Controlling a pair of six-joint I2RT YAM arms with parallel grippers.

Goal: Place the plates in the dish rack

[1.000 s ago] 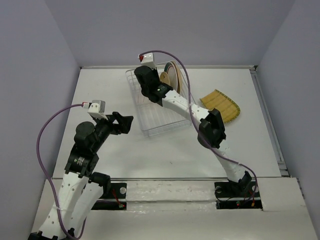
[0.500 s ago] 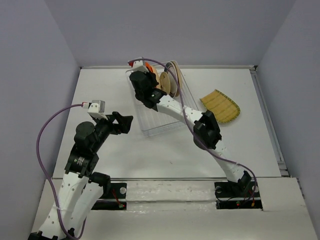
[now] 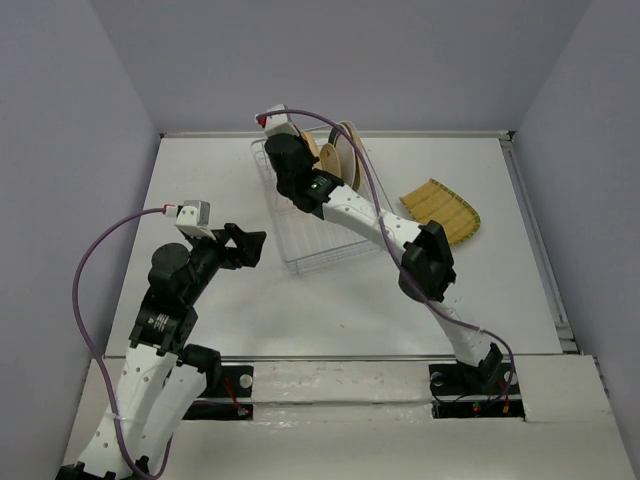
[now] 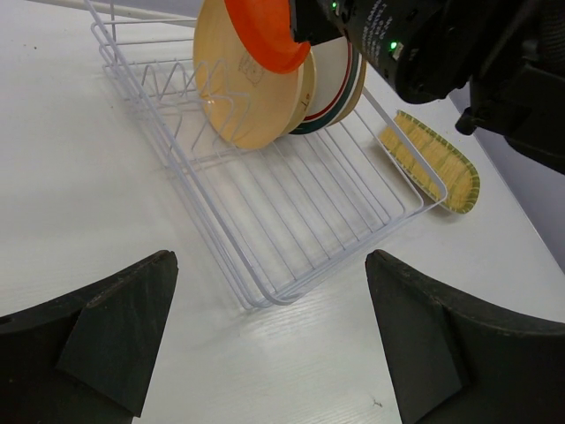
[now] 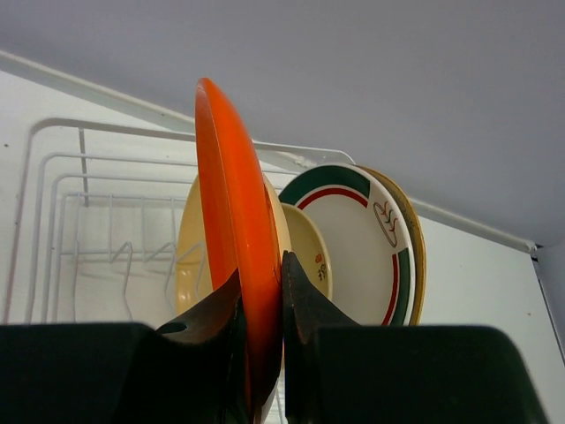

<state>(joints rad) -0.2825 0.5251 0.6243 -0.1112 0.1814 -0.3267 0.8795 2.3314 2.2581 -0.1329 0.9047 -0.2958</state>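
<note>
My right gripper [image 3: 292, 152] is shut on the edge of the glossy orange-red plate [image 5: 231, 221] and holds it upright over the far end of the white wire dish rack [image 3: 318, 225]. Just behind it, a tan plate [image 5: 187, 238], a small cream floral plate [image 5: 311, 247] and a white plate with a teal rim [image 5: 362, 230] stand upright in the rack. The left wrist view shows the orange plate [image 4: 263, 37] in front of the tan plate [image 4: 234, 93]. The yellow-green striped plate [image 3: 442, 210] lies on the table right of the rack. My left gripper [image 3: 246, 246] is open and empty by the rack's near left corner [image 4: 256, 296].
The white table [image 3: 200, 180] is enclosed by grey walls at the back and both sides. A raised rail [image 3: 535, 230] runs along its right edge. My right arm [image 3: 425, 260] stretches diagonally over the rack's near right part.
My right gripper with the orange plate swung left over the rack's far end, then shifted slightly back right. The left arm has not moved.
</note>
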